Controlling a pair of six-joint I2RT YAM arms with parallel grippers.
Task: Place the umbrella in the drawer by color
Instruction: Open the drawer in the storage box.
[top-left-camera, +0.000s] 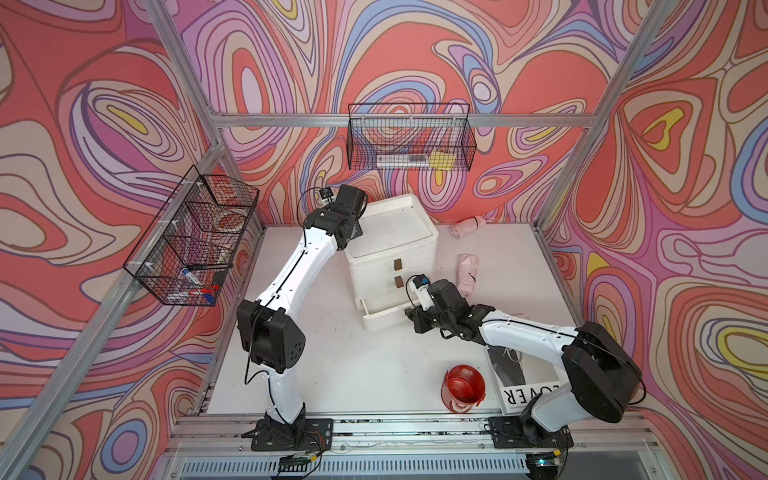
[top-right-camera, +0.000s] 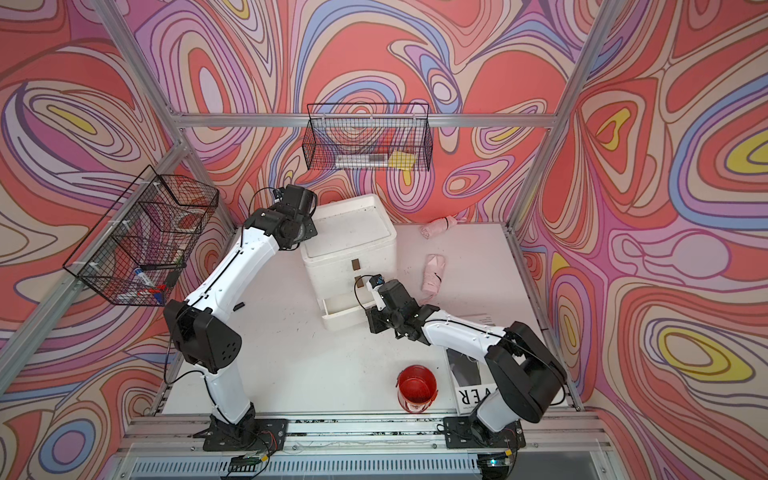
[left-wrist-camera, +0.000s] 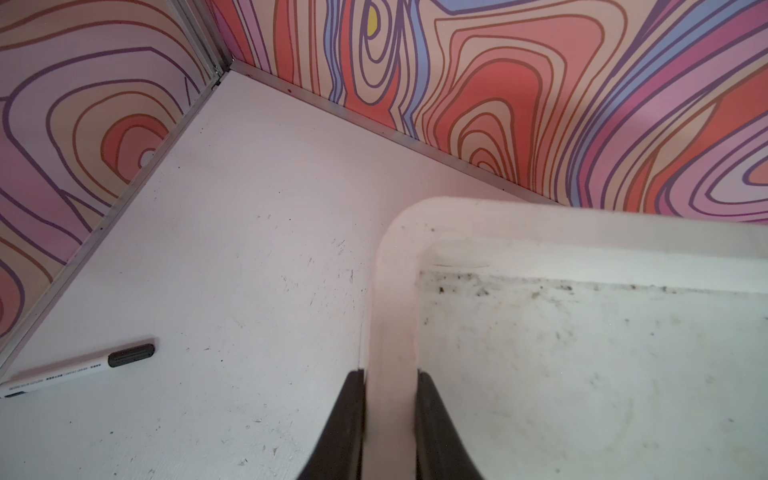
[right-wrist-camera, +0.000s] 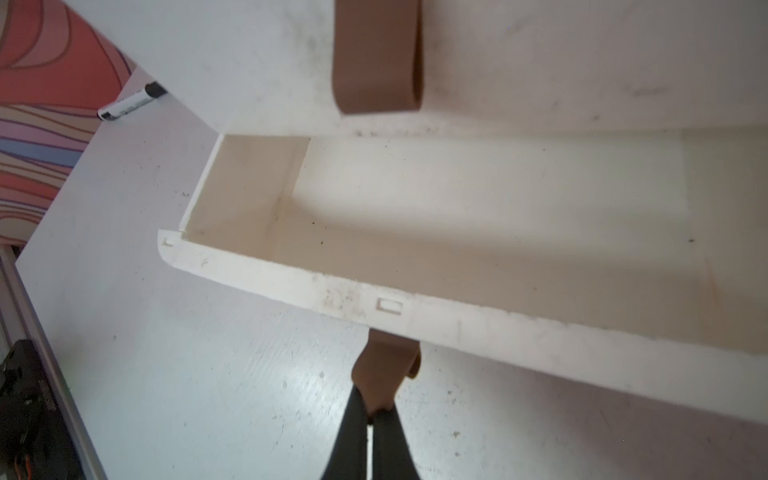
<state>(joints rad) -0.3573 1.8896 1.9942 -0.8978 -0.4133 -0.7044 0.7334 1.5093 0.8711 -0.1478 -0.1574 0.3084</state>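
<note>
Umbrella stowing depends on first getting a drawer open, which I judge to be the step in hand. On the white counter (top-left-camera: 353, 365) stands a white drawer cabinet (top-left-camera: 390, 237) with its bottom drawer (top-left-camera: 382, 320) drawn partly out. The right wrist view shows the drawer empty.

Two folded pink umbrellas lie on the counter and neither is held. The nearer umbrella (top-left-camera: 467, 274) lies just beside the cabinet on the right arm's side, and the farther umbrella (top-left-camera: 467, 226) lies against the back wall.

The left end effector (left-wrist-camera: 390, 374) is clamped narrow across the cabinet's raised top rim, one finger on each side. The right end effector (right-wrist-camera: 374, 409) is pinched tight on the drawer's brown handle tab (right-wrist-camera: 382, 374).

To do this well, the pull should run straight along the drawer's travel while the left hold stops the light cabinet from sliding or tipping. The tab is thin and floppy, so a sideways tug could slip it free. The gap needs to be long enough for a folded umbrella, but the drawer should not come right out.
</note>
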